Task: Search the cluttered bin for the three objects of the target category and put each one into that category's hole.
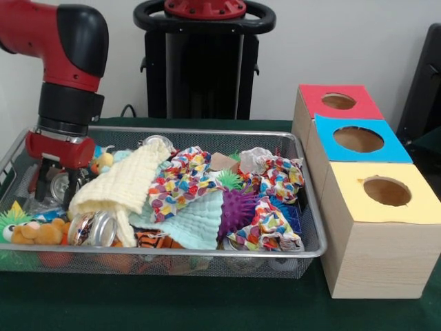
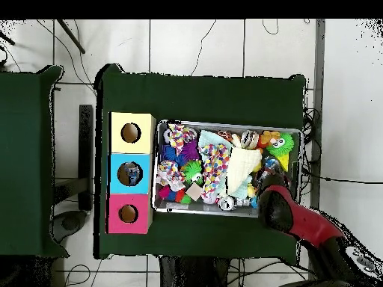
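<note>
A wire mesh bin (image 1: 311,249) (image 2: 224,125) is full of clutter. It holds silver cans (image 1: 93,227), plush toys (image 1: 38,233), a purple spiky ball (image 1: 238,210) and a green one (image 1: 231,181). Patterned cloths (image 1: 182,179), a yellow cloth (image 1: 120,183) (image 2: 241,166) and a mint cloth (image 1: 193,221) also lie in it. My gripper (image 1: 56,187) (image 2: 269,179) reaches down into the bin's left end in the front view. Its fingers (image 1: 41,178) stand apart on either side of a silver can (image 1: 60,185). The cloths hide much of what lies under them.
Three wooden boxes stand in a row beside the bin, each with a round hole on top: red (image 1: 337,101) (image 2: 128,214), blue (image 1: 358,139) (image 2: 129,174) and yellow (image 1: 386,191) (image 2: 131,133). A green cloth covers the table (image 1: 207,303).
</note>
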